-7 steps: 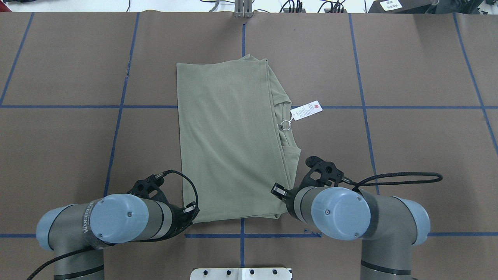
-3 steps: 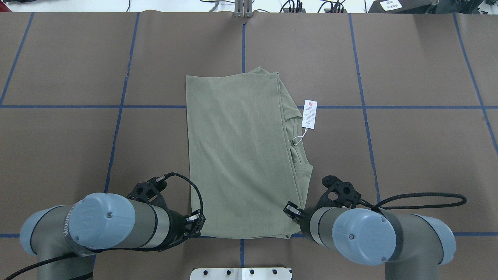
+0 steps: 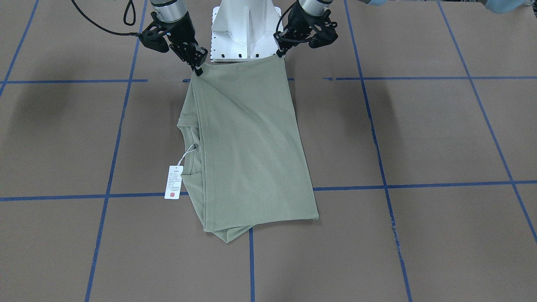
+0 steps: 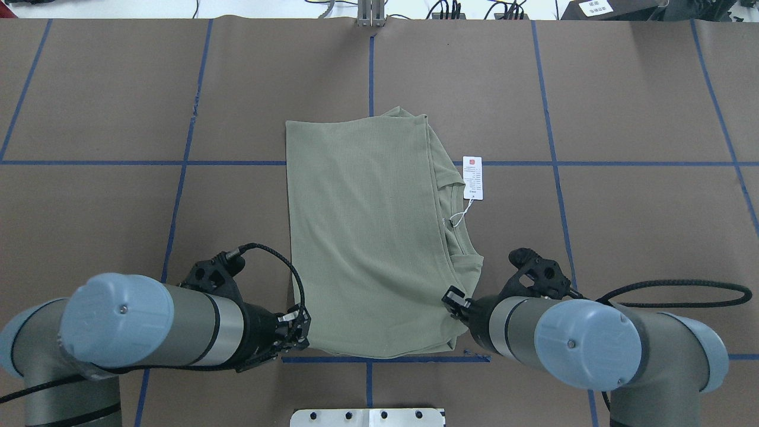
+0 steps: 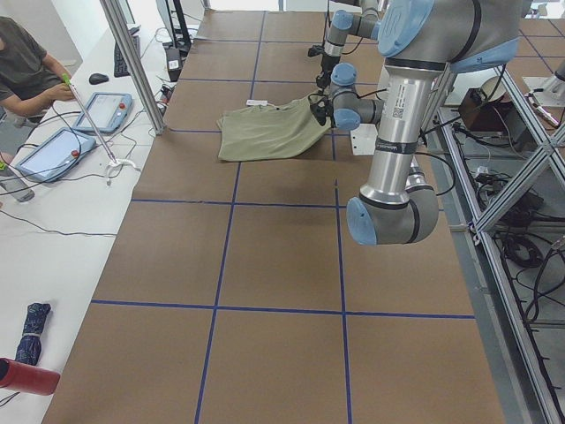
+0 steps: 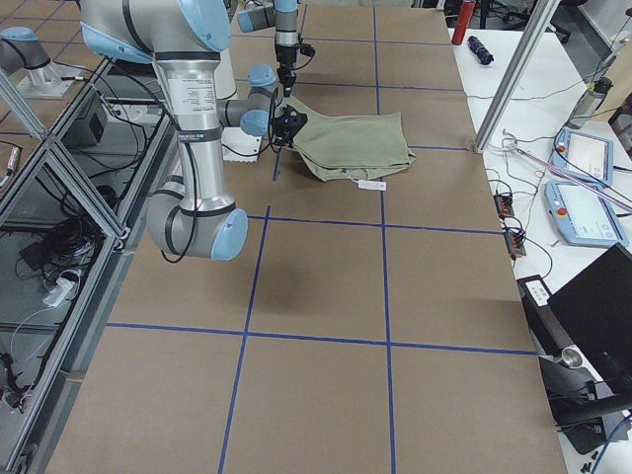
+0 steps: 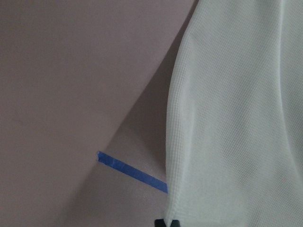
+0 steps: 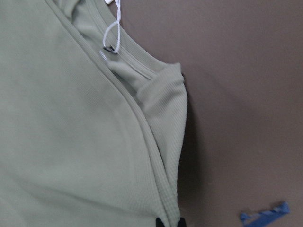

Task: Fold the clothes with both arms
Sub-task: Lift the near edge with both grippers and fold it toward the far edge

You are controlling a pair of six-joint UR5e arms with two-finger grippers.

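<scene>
Front view: the left gripper (image 3: 281,53) and right gripper (image 3: 197,68) each pinch a robot-side corner of the shirt (image 3: 247,142). They hold that edge well off the table (image 3: 419,126), I'd guess to tension the folded panel. Overhead: it lies mid-table, a neat rectangle, with the hang tag (image 4: 473,177) just beside it. Wrist cams: both claws are nipped shut on soft, fine knit, and the ribbed collar (image 8: 132,59) is peeking out.

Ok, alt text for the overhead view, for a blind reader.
A folded sage-green knit shirt lies on a brown table with blue tape lines, the black left claw and black right claw each pinching a near corner. Its white hang tag lies right of the collar.
</scene>
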